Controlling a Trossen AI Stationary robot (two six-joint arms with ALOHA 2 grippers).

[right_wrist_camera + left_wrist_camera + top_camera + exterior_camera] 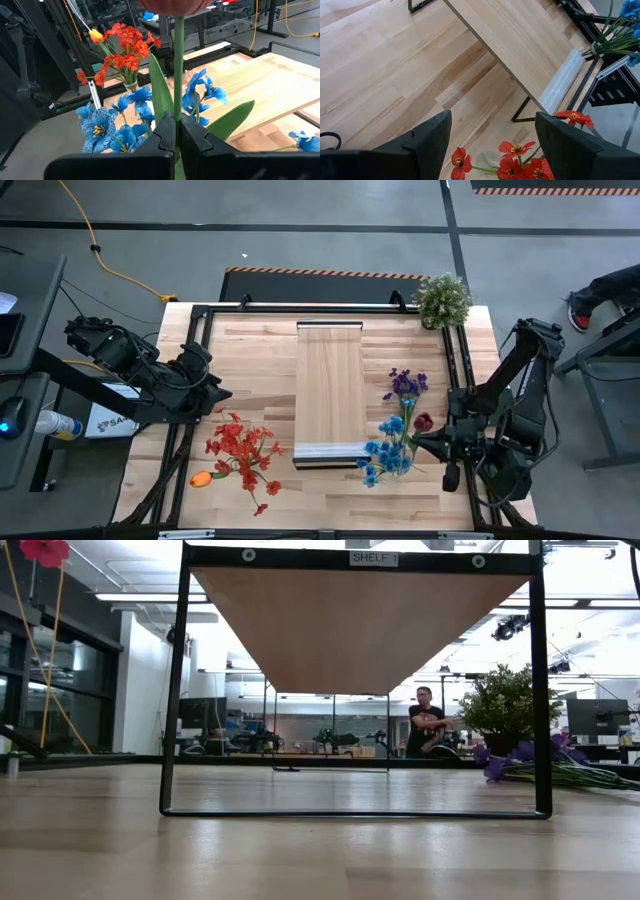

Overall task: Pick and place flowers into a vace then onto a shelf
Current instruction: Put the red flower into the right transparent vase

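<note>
Dark-red flower (pixel 176 5): its green stem is pinched between the shut jaws of the right gripper (pixel 177 131); the head is cut off at the edge of the right wrist view and is seen in the high view as a small dark spot beside the blue flowers (pixel 388 454), near the right edge of the worktop (pixel 260 355).
Red flowers (pixel 243 448): stood in a clear vase on the worktop left of the shelf (pixel 330 390); an orange bud (pixel 201 478) is seen just beside them.
Purple flowers (pixel 405 385): laid on the worktop right of the shelf, beyond the blue ones; in the low view only part of the heads and stems is seen, behind the shelf's frame post.
Left gripper (pixel 492 132): held above the red flowers, left of the shelf, with jaws spread wide and nothing between them.
Shelf: a light wood plank with a pale end strip, raised on a black frame at the middle of the worktop; nothing is seen on it.
Vase: a clear one, holding the red flowers.
Potted plant (pixel 442 300): stood at the far right corner of the worktop.
Person (pixel 427 722): seen far off in the room behind, details too small to tell.
</note>
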